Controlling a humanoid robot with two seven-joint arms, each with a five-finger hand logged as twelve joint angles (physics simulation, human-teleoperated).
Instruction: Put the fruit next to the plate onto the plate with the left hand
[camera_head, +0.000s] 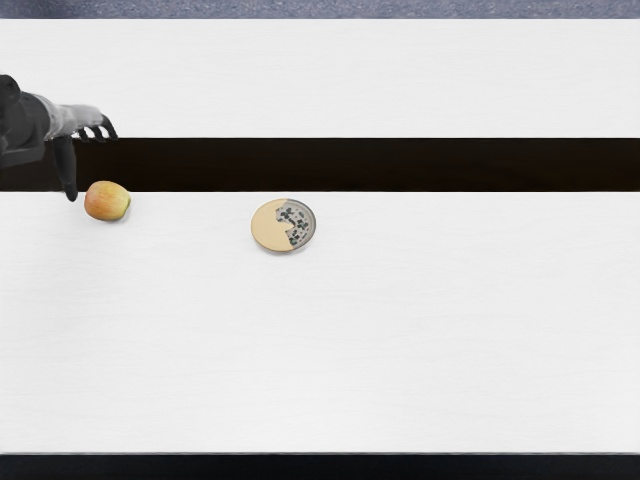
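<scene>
My left robot hand (75, 130) open, empty, at 10 o'clock of apple (107, 201). Must lower, close around its middle; plate (284, 225) at 3 o'clock.

The apple (107, 201) lies on the table (400, 340), well left of the plate (283, 225). The left hand (75, 135) is just behind and left of the apple.

Apple (107, 201) smooth, waxy sheen; plate (283, 225) matt, speckled, perhaps ceramic; table (400, 330) matt white.

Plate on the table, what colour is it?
The plate is tan, with a dark-speckled grey patch on its right; head view.
</scene>
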